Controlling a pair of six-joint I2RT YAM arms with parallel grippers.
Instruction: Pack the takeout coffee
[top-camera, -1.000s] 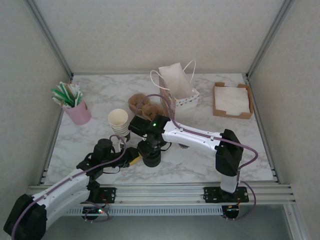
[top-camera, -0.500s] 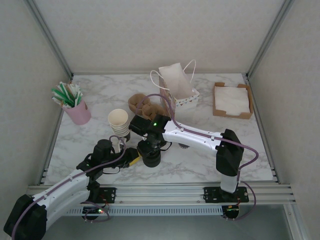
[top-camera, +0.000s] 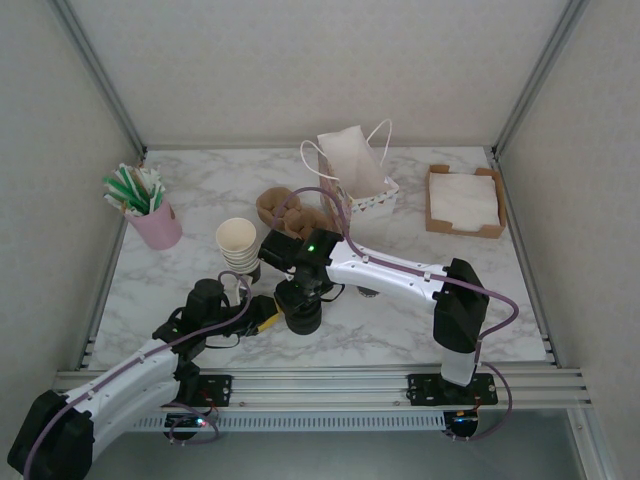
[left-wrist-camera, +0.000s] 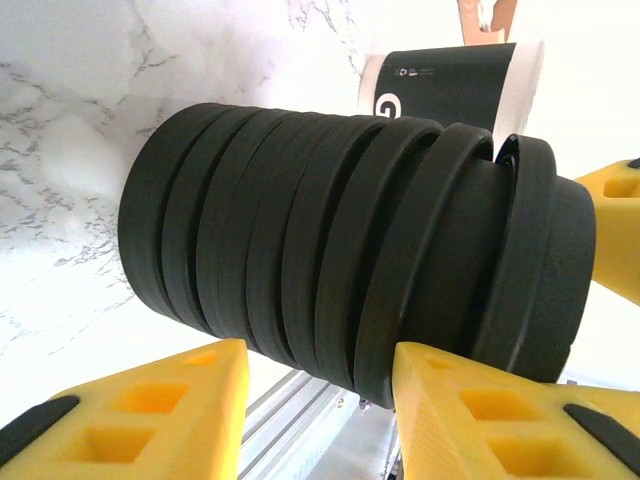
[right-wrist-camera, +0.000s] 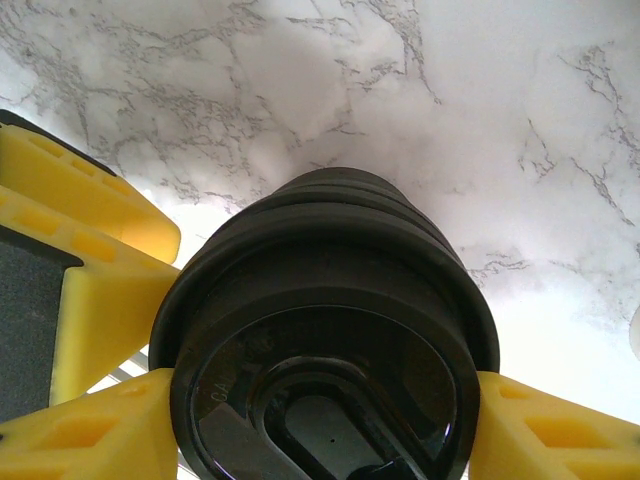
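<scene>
A stack of black lids (top-camera: 303, 317) stands near the table's front, seen side-on in the left wrist view (left-wrist-camera: 330, 240). My right gripper (top-camera: 304, 297) hangs over it, its yellow fingers (right-wrist-camera: 85, 435) pressed against both sides of the top lid (right-wrist-camera: 325, 400), shut on it. My left gripper (top-camera: 272, 318) is open at the stack's left side. One of its fingertips (left-wrist-camera: 470, 410) touches a lid rim near the top; the other (left-wrist-camera: 150, 410) stands apart. Behind the stack peeks the takeout coffee (left-wrist-camera: 450, 85), a cream cup with a dark sleeve, its top hidden.
A stack of lidless cream cups (top-camera: 237, 243) stands just behind the left gripper. Farther back are a brown cup carrier (top-camera: 285, 210), a white paper bag (top-camera: 352, 165), a napkin box (top-camera: 465, 200) and a pink cup of straws (top-camera: 150, 215).
</scene>
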